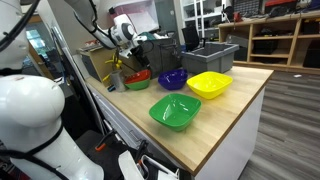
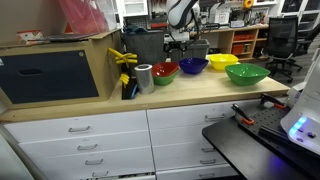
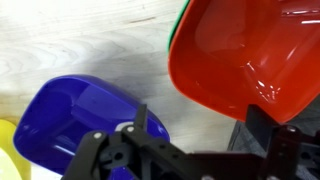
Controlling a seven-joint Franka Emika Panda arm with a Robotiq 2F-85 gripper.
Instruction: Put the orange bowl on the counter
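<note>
The orange bowl (image 3: 240, 50) is shiny red-orange and sits nested in a green bowl, whose rim (image 3: 178, 20) shows beside it. It stands on the light wood counter (image 3: 90, 40) and shows in both exterior views (image 1: 137, 76) (image 2: 165, 70). My gripper (image 3: 200, 125) is open and empty. It hovers over bare counter between the orange bowl and a blue bowl (image 3: 80, 120). Its right finger is close to the orange bowl's near rim. In both exterior views the gripper (image 1: 125, 52) (image 2: 178, 42) hangs just above the bowls.
Along the counter (image 1: 230, 110) (image 2: 200, 92) stand the blue bowl (image 1: 172, 78) (image 2: 193, 65), a yellow bowl (image 1: 209, 85) (image 2: 220, 62) and a green bowl (image 1: 174, 111) (image 2: 246, 73). A grey bin (image 1: 210, 55) stands behind. A metal can (image 2: 145, 77) and a large box (image 2: 60, 70) stand beside the orange bowl.
</note>
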